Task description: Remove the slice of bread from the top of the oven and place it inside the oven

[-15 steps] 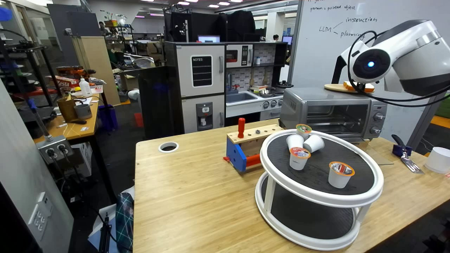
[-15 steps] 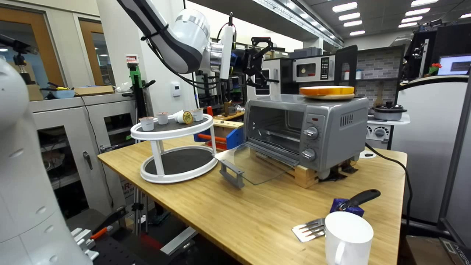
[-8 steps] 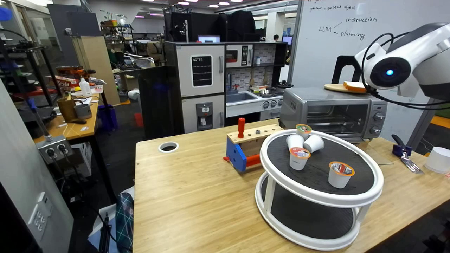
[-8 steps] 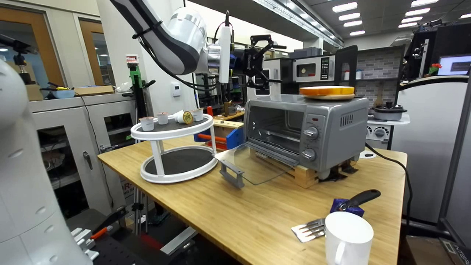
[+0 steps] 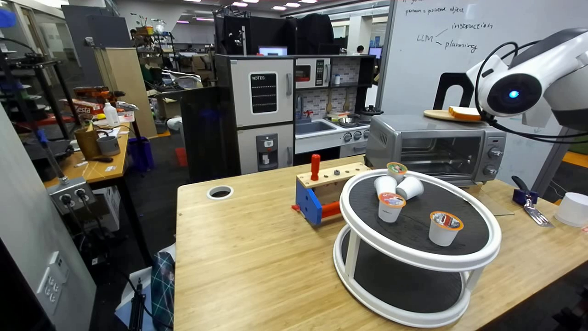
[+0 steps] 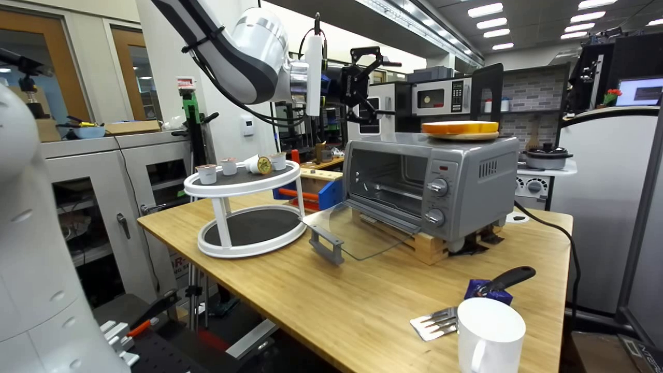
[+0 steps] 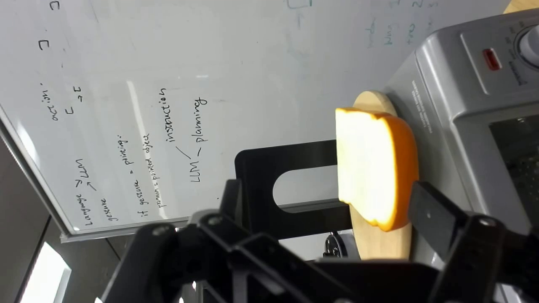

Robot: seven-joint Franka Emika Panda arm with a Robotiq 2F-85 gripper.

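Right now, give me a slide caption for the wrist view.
Open gripper facing a slice of bread on a wooden board atop the toaster oven, whiteboard behind.

The mouth of the oven (image 6: 440, 202) was passable over the lowered glass door (image 6: 365, 235); the white stand (image 6: 243, 190) obstructed one side, perhaps touching this door.

1 oven (image 6: 431, 194), 1 bread slice (image 7: 372, 166), 5 small cups (image 5: 389, 211)

Stand (image 5: 432, 263) is occupying desk (image 5: 252, 257), bearing small cups (image 5: 443, 233), upright and tipped. Toy bench (image 5: 328, 176) is sitting near stand. Mug (image 6: 492, 342) is standing near spatula (image 6: 510, 278). Whiteboard (image 7: 236, 71) is bearing handwriting (image 7: 198, 120).
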